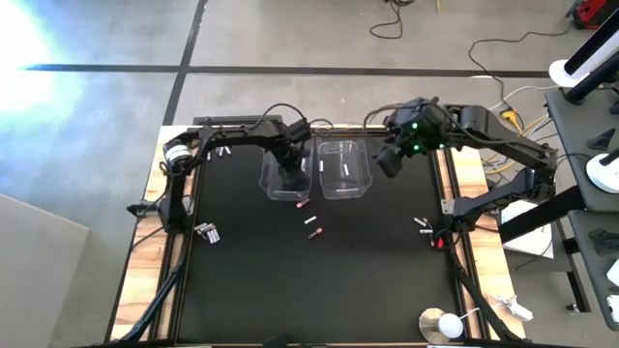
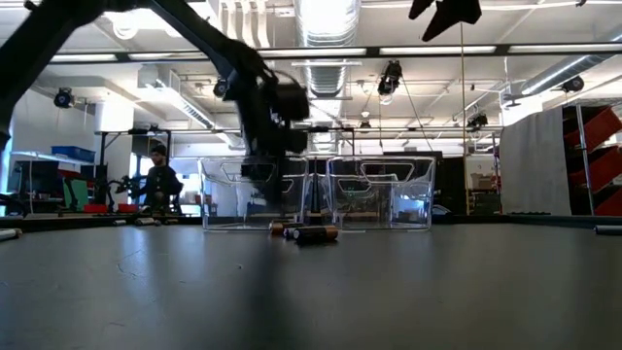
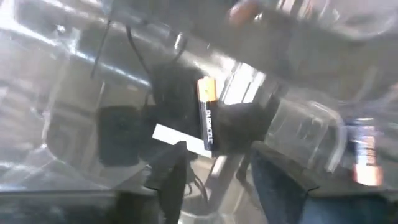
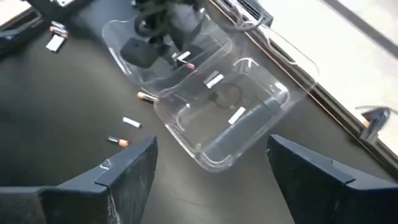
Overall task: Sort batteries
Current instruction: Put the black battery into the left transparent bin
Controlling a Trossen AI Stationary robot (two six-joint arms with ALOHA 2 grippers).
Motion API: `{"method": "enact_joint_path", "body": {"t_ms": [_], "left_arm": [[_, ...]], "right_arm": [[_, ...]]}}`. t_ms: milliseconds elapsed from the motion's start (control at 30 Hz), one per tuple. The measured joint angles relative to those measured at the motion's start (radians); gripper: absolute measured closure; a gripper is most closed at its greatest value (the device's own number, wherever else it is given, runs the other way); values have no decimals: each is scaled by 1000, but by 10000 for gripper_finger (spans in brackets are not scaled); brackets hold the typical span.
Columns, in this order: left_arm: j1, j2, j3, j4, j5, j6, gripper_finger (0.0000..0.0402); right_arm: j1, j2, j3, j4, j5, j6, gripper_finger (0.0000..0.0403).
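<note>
My left gripper [image 1: 288,174] [image 3: 214,180] reaches down into the left clear tub [image 1: 284,172] and is open. Just past its fingertips, a dark battery with a copper end [image 3: 206,118] and a white battery [image 3: 180,138] lie in the tub, and neither finger touches them. My right gripper [image 1: 391,160] [image 4: 211,171] hangs open above the table, to the right of the right tub [image 1: 344,168]. That tub holds two white batteries [image 4: 213,79] [image 4: 236,115]. Three loose batteries [image 1: 302,205] [image 1: 311,220] [image 1: 313,233] lie on the mat in front of the tubs.
More batteries lie in a cluster at the mat's left side [image 1: 206,232], at its right edge [image 1: 424,224] and near the far left corner [image 1: 222,152]. The two tubs [image 2: 255,192] [image 2: 381,192] stand side by side at the far edge. A person [image 2: 158,185] is in the room behind.
</note>
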Motion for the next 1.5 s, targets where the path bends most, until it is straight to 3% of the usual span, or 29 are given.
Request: {"method": "enact_joint_path", "body": {"t_ms": [200, 433, 533, 900, 1000, 1133, 1500], "left_arm": [[-29, -203, -2, 44, 1, -44, 206], [-74, -481, -34, 71, 2, -83, 204], [-111, -588, -61, 74, 13, -103, 204], [-406, -937, -302, 307, 27, -300, 204], [-483, -989, -349, 354, 23, -309, 204], [-550, -1027, -368, 376, -68, -313, 203], [-563, -1037, -361, 371, -98, -311, 203]], "right_arm": [[144, 0, -61, 173, 64, 33, 124], [346, 48, -165, 238, 375, 101, 131], [404, 90, -206, 286, 412, 163, 131], [603, 315, -236, 518, 541, 360, 102], [632, 363, -236, 529, 556, 453, 89], [641, 430, -237, 517, 583, 476, 74], [592, 645, -248, 569, 576, 419, 46]]}}
